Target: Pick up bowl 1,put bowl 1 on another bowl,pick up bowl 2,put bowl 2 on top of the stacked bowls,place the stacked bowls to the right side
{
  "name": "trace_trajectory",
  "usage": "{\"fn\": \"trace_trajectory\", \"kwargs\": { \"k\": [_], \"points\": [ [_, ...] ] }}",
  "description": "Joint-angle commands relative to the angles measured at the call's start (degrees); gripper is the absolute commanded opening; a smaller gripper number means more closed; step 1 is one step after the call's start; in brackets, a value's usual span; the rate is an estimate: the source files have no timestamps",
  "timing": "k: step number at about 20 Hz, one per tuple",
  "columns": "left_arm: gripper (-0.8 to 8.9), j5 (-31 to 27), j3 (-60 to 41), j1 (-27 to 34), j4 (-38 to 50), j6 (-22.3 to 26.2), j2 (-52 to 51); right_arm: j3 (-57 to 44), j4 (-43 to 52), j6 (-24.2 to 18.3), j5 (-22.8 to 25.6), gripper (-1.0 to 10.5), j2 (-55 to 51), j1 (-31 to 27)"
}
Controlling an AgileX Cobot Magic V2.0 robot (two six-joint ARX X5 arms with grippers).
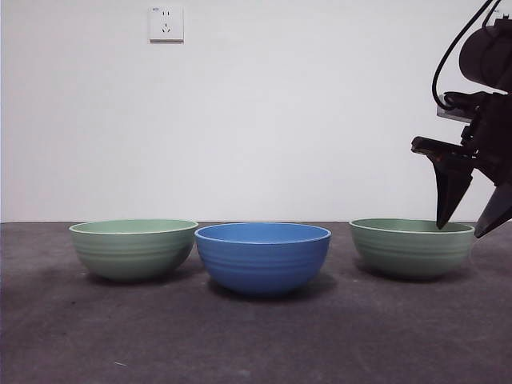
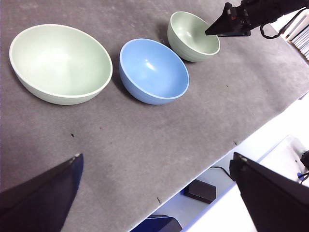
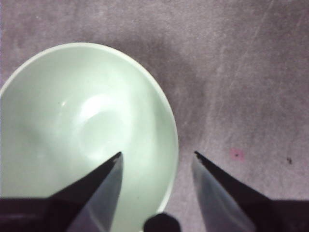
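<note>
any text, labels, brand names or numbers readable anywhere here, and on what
None can be read.
Wall socket: a tiny mark at its top corner, too small to read.
Blue bowl, left green bowl and right green bowl: plain, no print.
Right gripper and left gripper: no legible markings.

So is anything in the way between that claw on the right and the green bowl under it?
Nothing visible. The right gripper hangs open at the green bowl's rim, one jaw over the inside, one outside. The blue bowl stands apart beside it, nothing between.
</note>
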Motion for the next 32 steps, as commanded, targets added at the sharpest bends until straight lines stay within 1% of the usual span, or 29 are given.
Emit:
{"fn": "trace_trajectory", "kwargs": {
  "k": [1,4,6,7,12,14,16,19,20,22,25,27,28,30,32],
  "points": [
    [6.96,0.26,0.17,-0.02,0.5,-0.17,-0.02,0.17,0.72,0.57,0.37,2.1,1.22,0.07],
    [6.96,0.24,0.17,-0.02,0.5,-0.15,-0.02,0.17,1.88,0.55,1.29,0.6,1.2,0.07],
    [6.96,0.24,0.17,-0.02,0.5,-0.15,-0.02,0.17,2.08,0.55,1.29,0.4,1.22,0.07],
    [6.96,0.24,0.17,-0.02,0.5,-0.17,-0.02,0.17,2.08,0.52,1.29,-0.1,1.22,0.07],
    [6.96,0.24,0.17,-0.02,0.5,-0.15,-0.02,0.17,2.97,0.52,1.4,-0.1,1.07,0.07],
    [6.96,0.24,0.17,-0.02,0.5,-0.15,-0.02,0.85,2.93,0.55,1.2,-0.1,0.02,0.24],
    [6.96,0.07,0.17,-0.02,0.5,-0.15,-0.02,1.77,2.71,0.55,1.14,-0.1,-2.49,1.57],
    [6.96,-2.16,0.17,-0.02,0.52,-0.15,-0.02,2.75,1.9,0.52,0.94,-0.1,-7.43,5.4],
    [6.96,-2.78,0.17,-0.02,0.5,-0.15,-0.02,2.86,1.88,0.52,0.11,-0.1,-8.48,6.93],
    [6.96,-2.78,0.17,-0.02,0.5,-0.15,-0.02,2.86,1.73,0.55,-0.26,-0.1,-9.66,10.78],
    [6.96,-2.73,0.17,-0.02,0.48,-0.17,-0.02,2.86,1.75,0.59,0.28,-0.1,-9.38,16.59],
    [6.96,-2.73,0.17,-0.02,0.48,-0.15,-0.02,2.86,2.84,1.38,0.37,-0.1,-9.05,19.71],
    [6.96,-2.73,0.17,-0.02,0.46,-0.15,-0.02,2.86,3.1,1.66,0.79,-0.1,-8.83,20.87],
    [6.96,-2.73,0.17,-0.02,0.46,-0.17,-0.02,2.86,3.17,1.81,3.19,-0.1,-7.5,22.88],
    [6.96,-2.73,0.17,-0.02,0.46,-0.17,-0.02,2.86,3.21,2.01,3.19,-0.1,-5.18,23.93]
  ]
}}
